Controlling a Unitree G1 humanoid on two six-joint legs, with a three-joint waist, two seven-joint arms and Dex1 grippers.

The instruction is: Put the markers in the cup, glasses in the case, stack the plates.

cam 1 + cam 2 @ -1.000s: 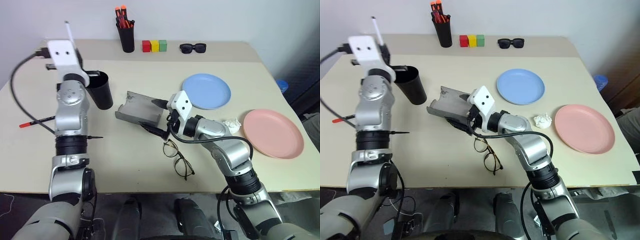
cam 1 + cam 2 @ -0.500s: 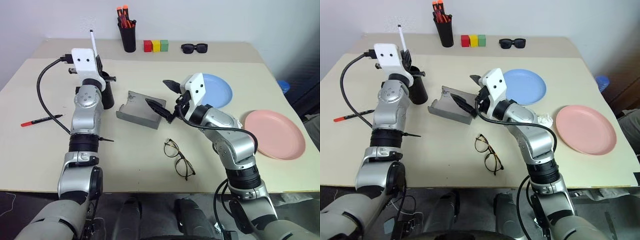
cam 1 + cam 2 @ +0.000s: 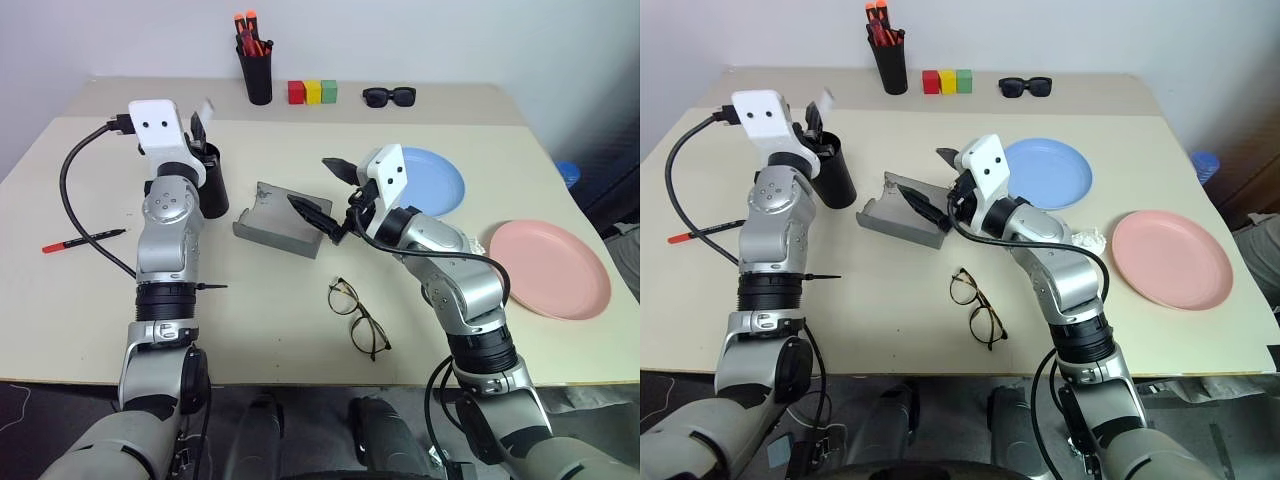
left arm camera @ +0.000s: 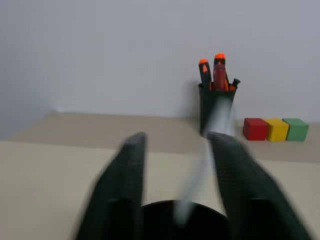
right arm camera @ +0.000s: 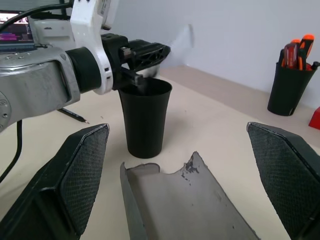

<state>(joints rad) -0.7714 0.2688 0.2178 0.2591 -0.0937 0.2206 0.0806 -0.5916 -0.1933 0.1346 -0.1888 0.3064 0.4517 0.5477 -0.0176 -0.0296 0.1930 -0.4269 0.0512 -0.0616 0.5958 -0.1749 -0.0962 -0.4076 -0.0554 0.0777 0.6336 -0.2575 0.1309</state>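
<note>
Dropping the white marker into the cup

My left gripper (image 4: pixel 175 195), fingers apart, releases the white marker (image 4: pixel 202 165) over the cup (image 3: pixel 207 185); the red marker (image 3: pixel 84 240) lies left of it. Right of the cup, my right gripper (image 3: pixel 325 190) gapes above the case (image 3: pixel 275 225).

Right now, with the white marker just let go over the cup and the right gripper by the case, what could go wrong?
1. The white marker is a tilted blur at the cup rim between the open left gripper fingers; it could tip outside.
2. The open right gripper hangs just over the open case; lowering may shove it toward the cup.
3. The red marker lies beside the left arm's cable, which could drag it.
</note>
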